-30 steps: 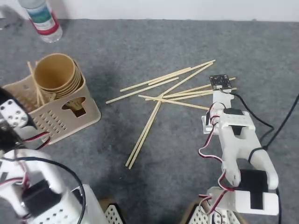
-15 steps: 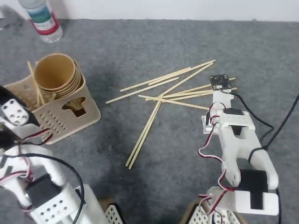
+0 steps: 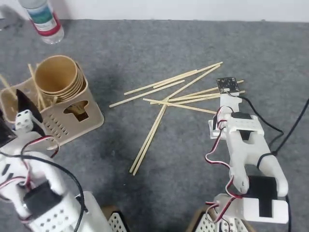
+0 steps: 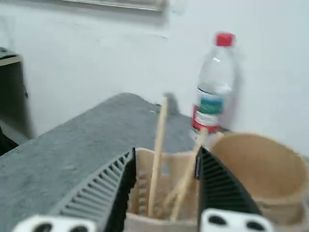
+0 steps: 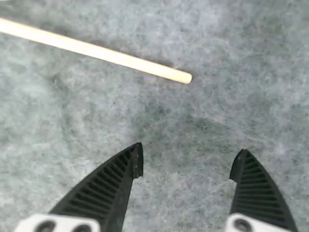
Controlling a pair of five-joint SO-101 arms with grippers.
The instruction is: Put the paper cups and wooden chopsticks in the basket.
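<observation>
the paper cups (image 3: 57,76) sit nested in one stack inside the tan basket (image 3: 79,123) at the left of the grey table (image 3: 145,43). a few wooden chopsticks (image 3: 35,84) stand tilted in the compartment just beside them. the loose chopsticks (image 3: 166,99) lie scattered and crossing each other in the middle of the table, well apart from the basket. the left tool (image 4: 165,153) hangs just above the near side of the basket with its fingers spread and a just-released chopstick still between them. the right tool (image 5: 188,159) is low over bare table by the right end of the scatter, also spread and holding nothing, with one chopstick tip (image 5: 181,76) near its fingertips but not touching. a water bottle (image 3: 43,19) stands at the far left corner.
</observation>
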